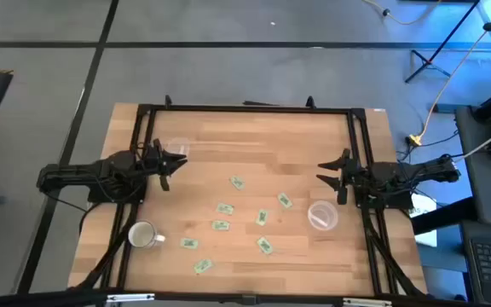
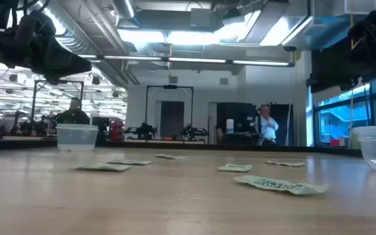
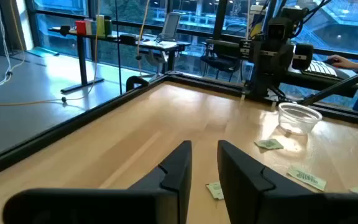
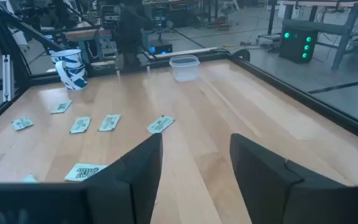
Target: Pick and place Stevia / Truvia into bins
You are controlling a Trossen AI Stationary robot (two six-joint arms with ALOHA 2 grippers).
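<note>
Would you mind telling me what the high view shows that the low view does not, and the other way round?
Only the high view shows the white mug near the left arm; both views show the left claw and the right claw, open, above the table at opposite sides. Only the low view shows the room behind, with a person standing far off. Both show the sachets scattered on the wood and the two clear bins, one near the left arm and one near the right.

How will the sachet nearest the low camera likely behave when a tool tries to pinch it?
The nearest sachet lies thin and nearly flat on the table, so it probably offers little edge and may slide. Its slightly lifted end suggests light, floppy paper, likely to bend rather than stay rigid.
</note>
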